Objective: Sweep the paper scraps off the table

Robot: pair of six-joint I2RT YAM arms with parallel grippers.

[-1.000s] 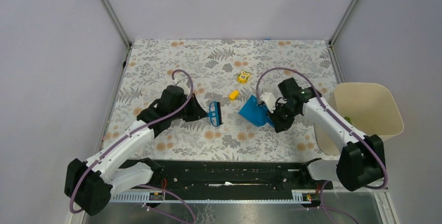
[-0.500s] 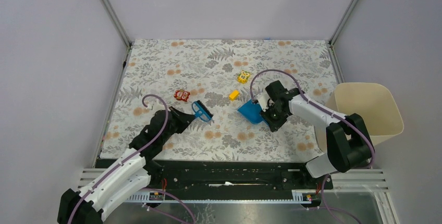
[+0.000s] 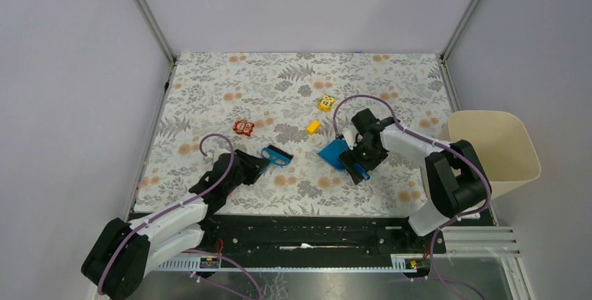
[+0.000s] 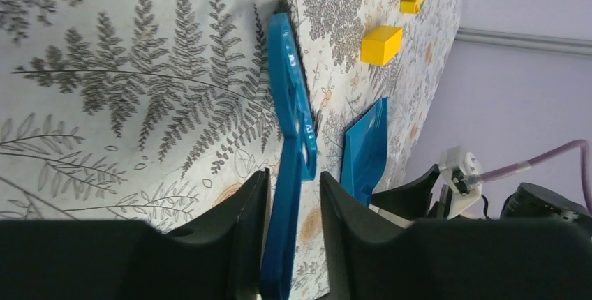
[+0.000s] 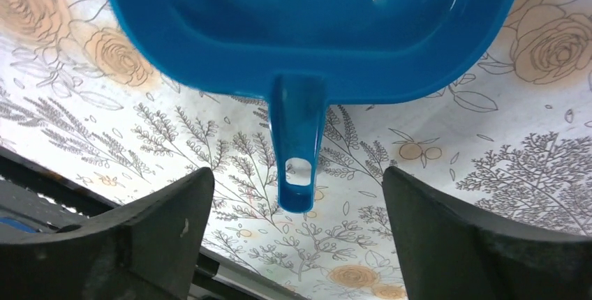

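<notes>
No paper scraps show on the worktop (image 3: 391,84). They may be in the bin (image 3: 489,132) right of the dustpan (image 3: 335,153), but I cannot see inside it. The dustpan lies flat. The right gripper (image 5: 297,195) is wide open, one finger far off each side of the handle (image 5: 297,139), touching nothing. Left of the dustpan is the brush (image 4: 290,91), its handle between the narrow fingers of the left gripper (image 4: 290,195). I cannot tell if they squeeze it. The sweeping looks done, so this step is letting go. Open the left gripper more, then lift both straight up, so nothing bumps the block (image 3: 313,127) behind the dustpan.
</notes>
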